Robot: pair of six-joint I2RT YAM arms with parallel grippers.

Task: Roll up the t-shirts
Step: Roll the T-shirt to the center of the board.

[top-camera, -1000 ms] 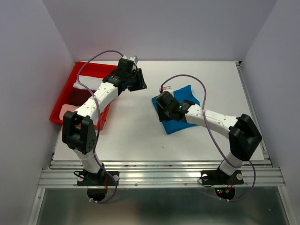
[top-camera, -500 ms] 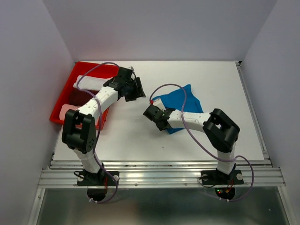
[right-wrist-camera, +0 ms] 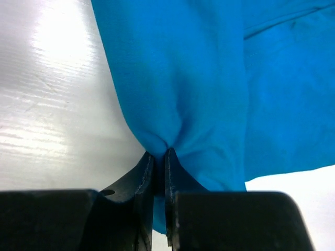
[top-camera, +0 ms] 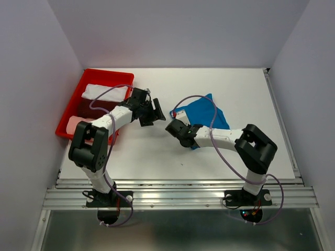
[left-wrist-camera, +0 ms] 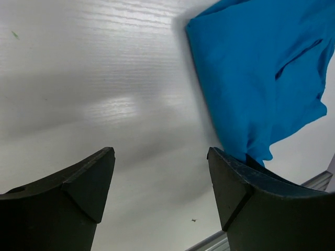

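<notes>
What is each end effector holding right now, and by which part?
Right end effector: shut on the bright blue cloth t-shirt, pinching a bunched fold at its edge. Left end effector: open, holding nothing.

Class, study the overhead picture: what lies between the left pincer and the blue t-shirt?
Nothing but bare white table. The top view shows that open stretch between the left pincer and the blue t-shirt.

White table [top-camera: 157,157]: blue t-shirt [top-camera: 207,112], red tray [top-camera: 107,72]

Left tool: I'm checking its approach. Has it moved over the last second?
Yes: the left tool has drawn off from the red tray, toward the near edge of the table.
</notes>
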